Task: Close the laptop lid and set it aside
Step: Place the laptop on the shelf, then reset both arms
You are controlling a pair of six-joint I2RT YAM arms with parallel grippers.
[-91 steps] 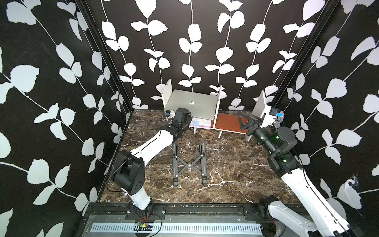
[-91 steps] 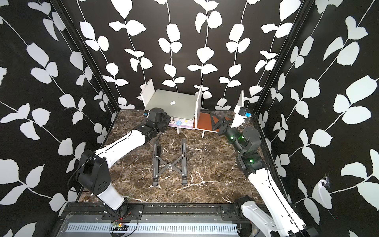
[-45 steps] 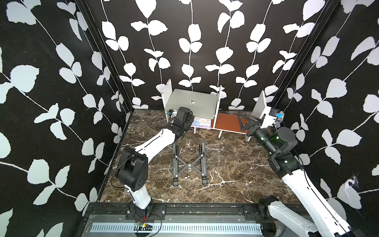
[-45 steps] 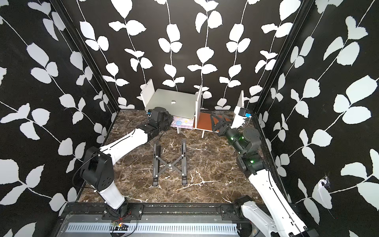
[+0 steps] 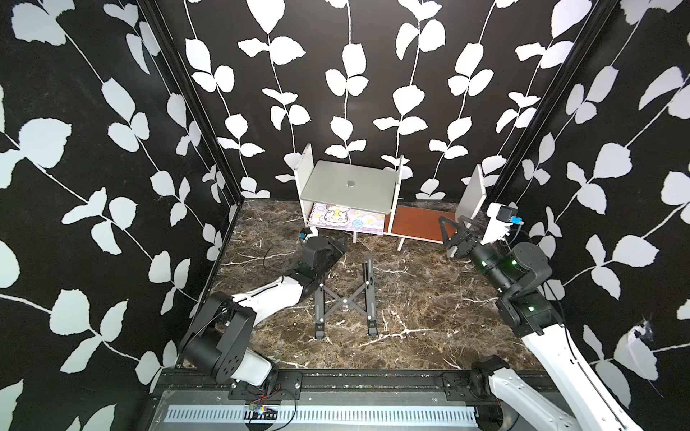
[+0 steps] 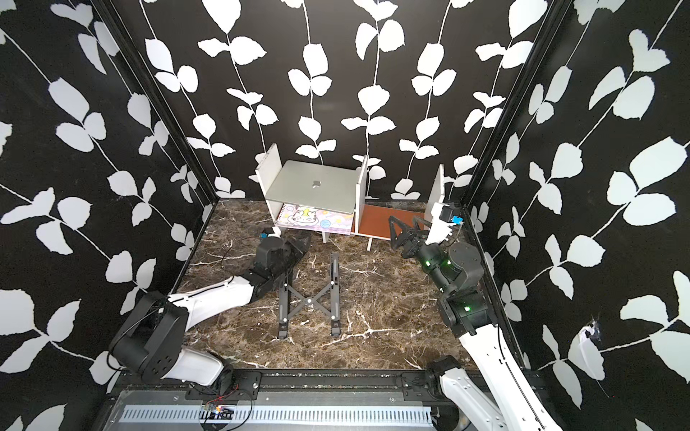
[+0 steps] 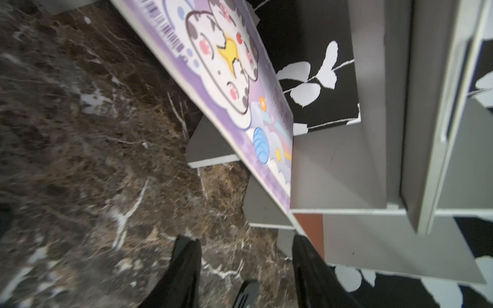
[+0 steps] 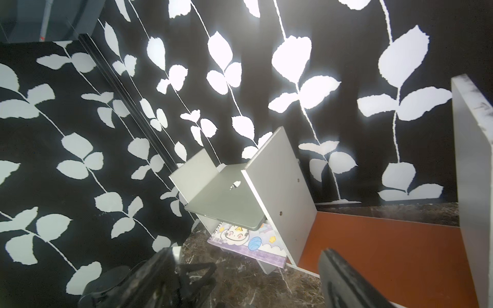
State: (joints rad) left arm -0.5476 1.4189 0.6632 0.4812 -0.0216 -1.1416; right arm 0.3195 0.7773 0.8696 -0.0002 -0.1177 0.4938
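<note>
Laptop (image 5: 349, 188): plain silver-grey, small darker logo (image 5: 350, 183) at centre. Notebook (image 5: 347, 220): pastel purple cover, white spotted cartoon-cat print, yellow, pink and blue accents. Shelf panels (image 5: 304, 171): white-grey; floor board (image 5: 422, 224) rust-brown. Stand (image 5: 345, 298): matte black. Table (image 5: 429, 298): dark brown marble, white veins. Walls (image 5: 336, 56): black, white leaf-vine print.

closed laptop (image 6: 313, 191) between shelf panels (image 6: 269, 169), notebook (image 6: 317, 221) beneath, black stand (image 6: 310, 298) in front

X-frame stand (image 5: 345, 294) blocks table ctr; marble top (image 5: 429, 298) open to its right; rack dividers (image 5: 304, 168) hem laptop (image 5: 349, 190).
</note>
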